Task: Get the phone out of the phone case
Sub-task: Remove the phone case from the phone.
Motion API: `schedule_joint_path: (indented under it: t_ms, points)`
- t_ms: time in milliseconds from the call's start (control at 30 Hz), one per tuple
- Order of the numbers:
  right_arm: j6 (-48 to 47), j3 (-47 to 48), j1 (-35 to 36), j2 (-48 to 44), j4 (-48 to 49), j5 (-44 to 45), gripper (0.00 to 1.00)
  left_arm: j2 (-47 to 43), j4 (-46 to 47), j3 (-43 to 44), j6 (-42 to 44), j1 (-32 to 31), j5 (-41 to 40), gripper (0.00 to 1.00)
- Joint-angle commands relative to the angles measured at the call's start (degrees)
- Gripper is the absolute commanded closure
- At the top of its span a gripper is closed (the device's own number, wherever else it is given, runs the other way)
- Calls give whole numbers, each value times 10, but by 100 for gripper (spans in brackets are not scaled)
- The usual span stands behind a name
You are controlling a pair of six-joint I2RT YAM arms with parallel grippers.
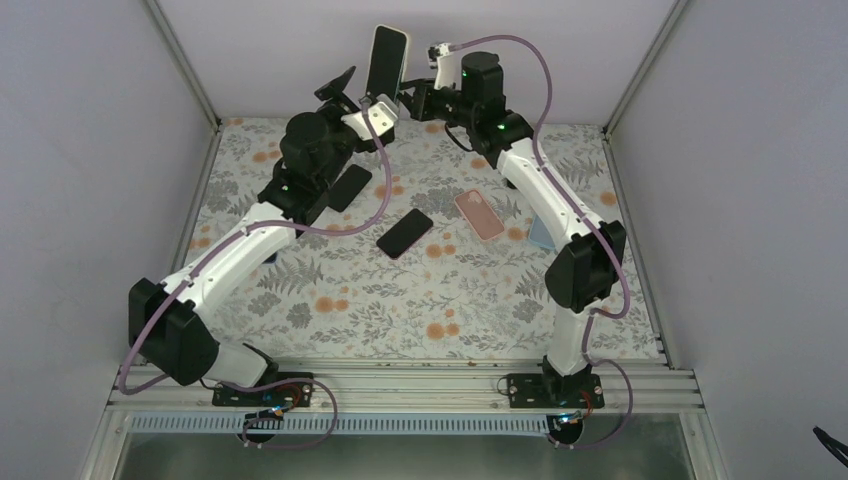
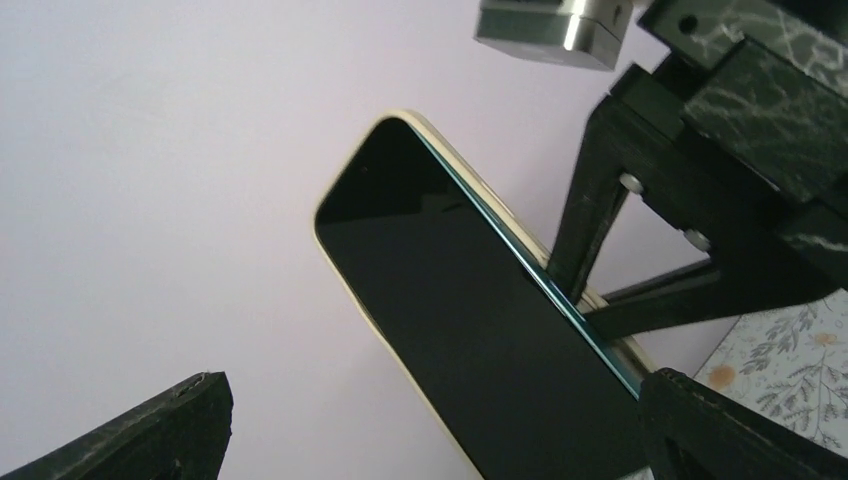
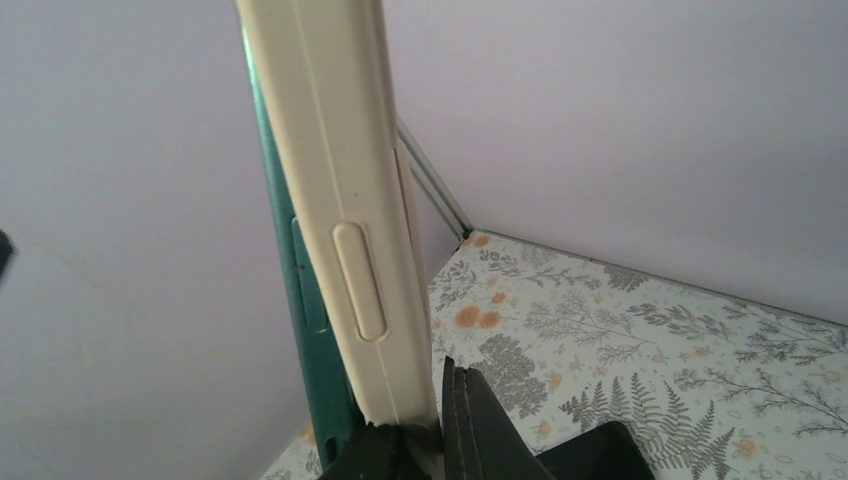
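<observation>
A phone with a black screen (image 2: 470,320) and teal-green edge (image 3: 300,290) sits in a cream case (image 3: 345,190), held upright in the air at the back of the table (image 1: 388,58). My right gripper (image 3: 430,435) is shut on the case's long side edge; it also shows in the top view (image 1: 407,100). On one long side the green phone edge stands out from the cream case. My left gripper (image 2: 435,390) is open, its fingers (image 2: 190,425) either side of the phone's screen, the right finger close to the phone's edge; it shows in the top view (image 1: 358,95).
On the floral table (image 1: 420,300) lie a black phone (image 1: 405,232), a pink case (image 1: 479,214), a dark phone or case (image 1: 349,187) under my left arm, and a light blue item (image 1: 540,235) by my right arm. Walls enclose the back and sides.
</observation>
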Motion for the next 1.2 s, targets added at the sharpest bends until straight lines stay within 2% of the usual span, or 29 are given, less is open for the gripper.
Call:
schedule_joint_path:
  t_ms: [0,233,667,1167]
  points:
    - [7,6,-3,-9,42,18,97,20,21,-1,-19,-2,15,0]
    - [3,2,-1,-15,44,12,97,26,35,-19,-22,-2,11,0]
    - [-2,-1,10,-20,47,10,97,61,31,16,-22,-2,-23,0]
    - [-10,-4,14,-17,49,8,97,47,63,-10,-7,-2,-47,0]
